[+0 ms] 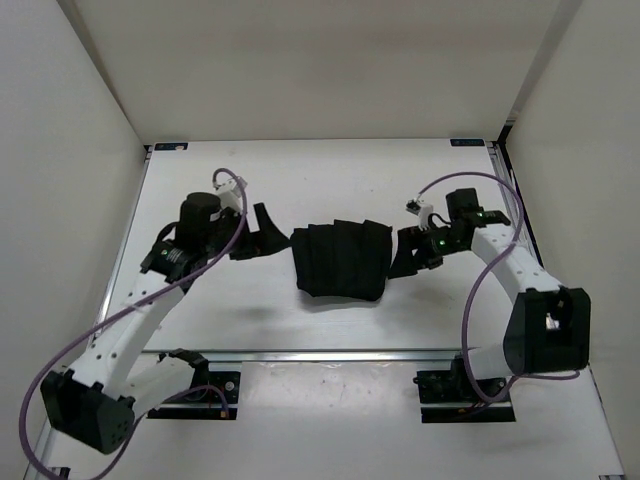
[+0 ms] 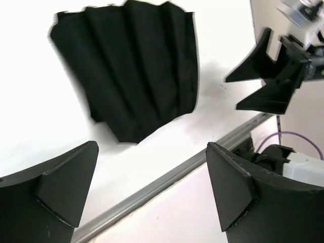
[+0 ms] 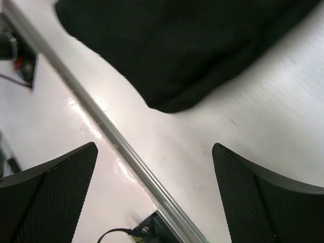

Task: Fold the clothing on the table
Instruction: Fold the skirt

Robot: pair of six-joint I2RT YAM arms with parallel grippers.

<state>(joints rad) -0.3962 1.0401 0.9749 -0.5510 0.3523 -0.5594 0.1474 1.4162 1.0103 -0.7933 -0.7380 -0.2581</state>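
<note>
Lying at the centre of the top view, the clothing [image 1: 340, 260] rests bunched on the table [image 1: 300, 180], with the left gripper [image 1: 268, 236] and the right gripper [image 1: 408, 252] on either side, both open and empty. I judge a fold is due, so the right gripper must catch an edge. The left wrist view shows the cloth's ridges; the right wrist view shows only its border.

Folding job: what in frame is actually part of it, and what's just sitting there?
Part of the job:
- clothing, black, bunched mid-table
- table
- left gripper and right gripper, both open, one on each side of it

Just there:
- purple cables
- rail at the near edge
- walls
</note>
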